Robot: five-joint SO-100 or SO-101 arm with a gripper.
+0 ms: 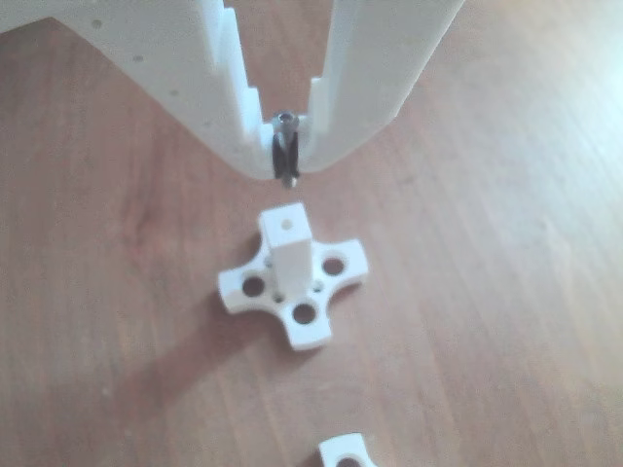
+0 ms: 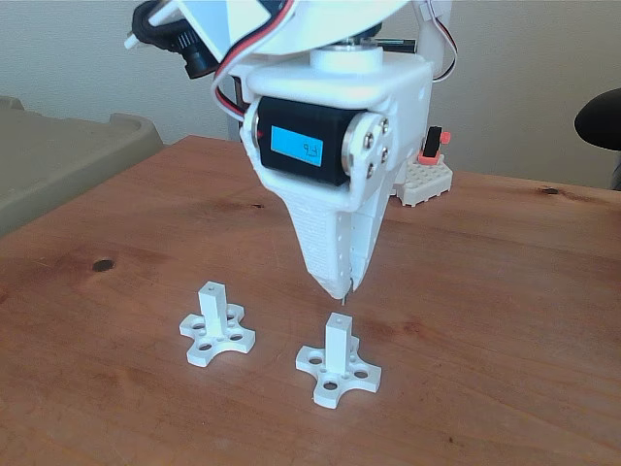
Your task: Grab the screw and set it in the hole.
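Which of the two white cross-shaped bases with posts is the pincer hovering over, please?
The right-hand base in the fixed view: the pincer, gripping the screw, hangs just above its post. The left base stands apart, off to the side.

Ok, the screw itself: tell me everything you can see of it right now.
The screw is thin, dark-looking metal with a small cylindrical head on top, blurred in the other view. It hangs roughly upright, head up, pinched between the white fingertips of the gripper, its tip poking out below them. In the fixed view its tip sits just above the post of the nearer cross-shaped base, apparently apart from it. The hole in the post's top is still open.
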